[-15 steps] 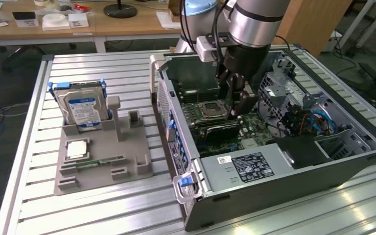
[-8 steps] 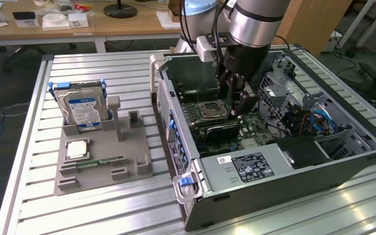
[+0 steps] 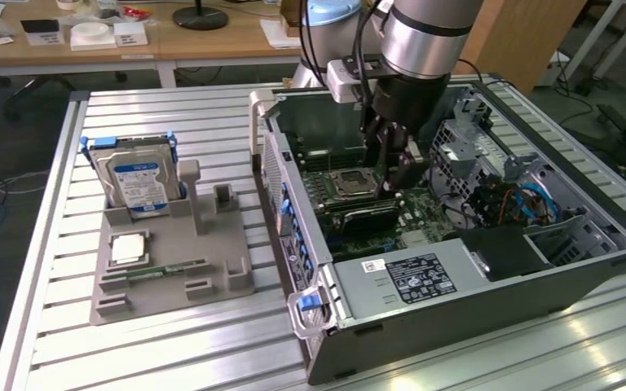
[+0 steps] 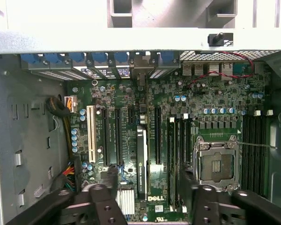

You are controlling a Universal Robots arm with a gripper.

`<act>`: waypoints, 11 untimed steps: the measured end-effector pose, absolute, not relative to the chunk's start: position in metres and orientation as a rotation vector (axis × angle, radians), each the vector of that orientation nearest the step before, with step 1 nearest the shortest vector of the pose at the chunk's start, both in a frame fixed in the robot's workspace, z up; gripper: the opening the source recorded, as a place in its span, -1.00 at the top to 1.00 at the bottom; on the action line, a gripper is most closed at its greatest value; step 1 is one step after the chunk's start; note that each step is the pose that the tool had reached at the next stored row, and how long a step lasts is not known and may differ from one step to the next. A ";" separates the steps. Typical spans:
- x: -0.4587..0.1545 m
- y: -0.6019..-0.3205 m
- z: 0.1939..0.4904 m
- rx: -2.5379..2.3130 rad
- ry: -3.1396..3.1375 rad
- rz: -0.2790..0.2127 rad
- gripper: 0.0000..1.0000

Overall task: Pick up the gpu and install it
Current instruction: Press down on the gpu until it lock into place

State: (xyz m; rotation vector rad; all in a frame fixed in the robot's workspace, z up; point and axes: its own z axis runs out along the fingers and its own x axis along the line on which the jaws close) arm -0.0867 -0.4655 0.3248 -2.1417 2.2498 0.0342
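Note:
The gpu (image 4: 141, 159) is seen edge-on as a thin card standing upright in a motherboard slot, its bracket end toward the case's rear wall. In the exterior view the gpu (image 3: 359, 216) is a dark flat card low in the case, just below the arm. My gripper (image 4: 147, 197) hangs directly over it, open. The two black fingers (image 4: 105, 194) stand wide on either side of the card and do not touch it. In the exterior view my gripper (image 3: 396, 186) reaches down inside the open computer case (image 3: 291, 195), next to the CPU socket (image 3: 351, 181).
A grey parts holder (image 3: 172, 269) on the exterior view's left carries a silver hard drive (image 3: 139, 183), a CPU (image 3: 128, 247) and a green memory stick (image 3: 166, 269). Drive cages and cables (image 3: 509, 195) crowd the case's right side. Memory slots (image 4: 178, 154) lie beside the gpu.

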 end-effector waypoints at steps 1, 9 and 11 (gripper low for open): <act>-0.087 -0.465 0.325 -2.142 2.250 0.034 -0.22; -0.087 -0.465 0.325 -2.142 2.250 0.034 0.48; -0.087 -0.465 0.325 -2.142 2.250 0.034 0.60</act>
